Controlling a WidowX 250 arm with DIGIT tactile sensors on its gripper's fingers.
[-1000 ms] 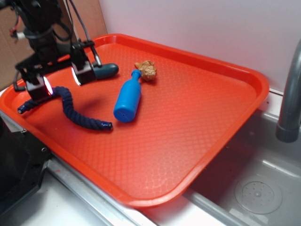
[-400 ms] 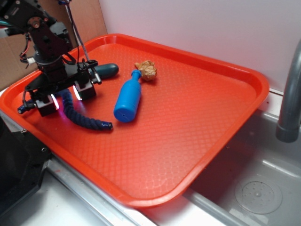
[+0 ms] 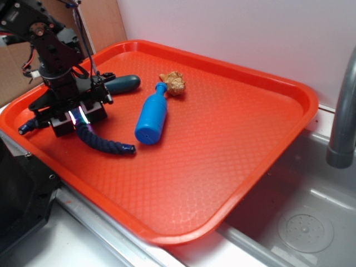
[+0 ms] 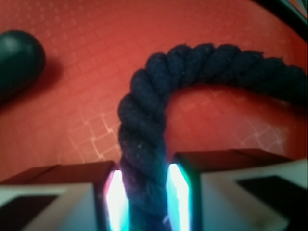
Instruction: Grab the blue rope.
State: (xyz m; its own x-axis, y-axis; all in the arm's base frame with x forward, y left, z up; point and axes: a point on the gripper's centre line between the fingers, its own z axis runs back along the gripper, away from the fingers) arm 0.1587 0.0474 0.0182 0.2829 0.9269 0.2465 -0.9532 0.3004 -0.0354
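A: Orange tray (image 3: 233, 139) sits over a steel sink, pale wall behind, faucet (image 3: 344, 111) at right. Log the contents.

B: Rope (image 3: 103, 142) at the tray's left end, lying on the tray floor. Blue bottle (image 3: 151, 118) near centre, neck toward the wall. Dark teal capsule (image 3: 123, 83) just behind the arm. Small tan crumpled lump (image 3: 173, 82) close to the bottle's neck.

A: Gripper position?

B: Gripper (image 3: 78, 118) is down at the tray's left end, over the rope's middle stretch. One capped end (image 3: 128, 149) pokes out to its right, the other end (image 3: 23, 130) to its left near the rim.

A: Jaw state?

B: Clamped on the rope. Wrist view shows the rope (image 4: 144, 144) running between the two pads (image 4: 178, 192), touching both; pad faces glow white-green. Beyond the pads the rope bends right across the orange floor (image 4: 86, 72).

A: Anything else in wrist view?

B: Rounded end of the capsule (image 4: 19, 60) at upper left, apart from the rope. Focus is soft.
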